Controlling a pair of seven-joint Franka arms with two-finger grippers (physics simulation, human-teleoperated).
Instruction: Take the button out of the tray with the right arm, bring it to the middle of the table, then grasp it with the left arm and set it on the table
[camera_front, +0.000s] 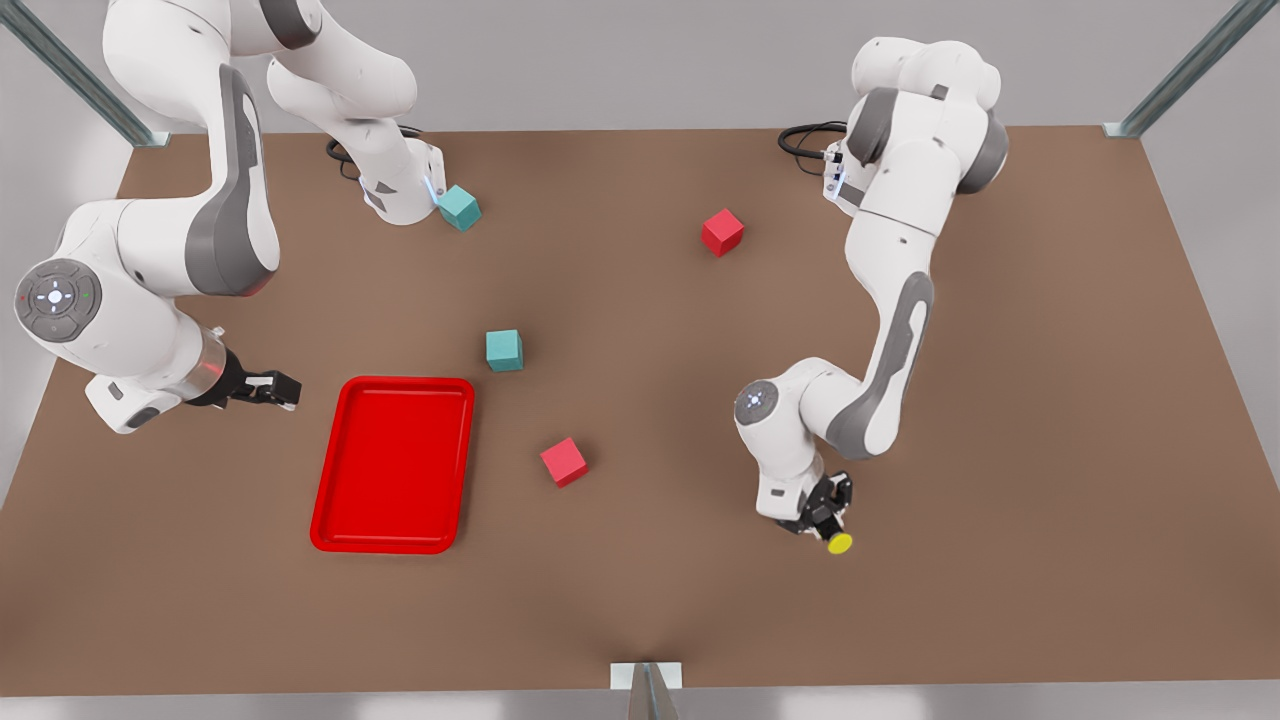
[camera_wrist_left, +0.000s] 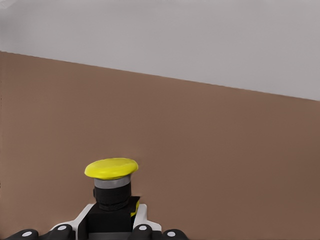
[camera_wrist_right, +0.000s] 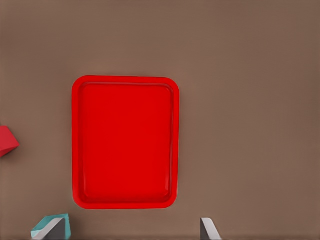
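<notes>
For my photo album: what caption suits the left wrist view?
Left gripper clasping the yellow-capped button above the brown table.

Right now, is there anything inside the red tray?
Nothing lies inside the tray; its whole floor shows bare red. The button is out of it, held in the left hand. What is under the tray is covered.

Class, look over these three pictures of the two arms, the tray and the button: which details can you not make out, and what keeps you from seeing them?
- Button body: in the left wrist view, its lower part is hidden inside the left gripper.
- Whether the button touches the table: front view, too small to tell under the gripper.
- Right gripper finger gap: front view, seen side-on, too small.
- Teal cube: right wrist view, cut off by the picture's edge.
</notes>
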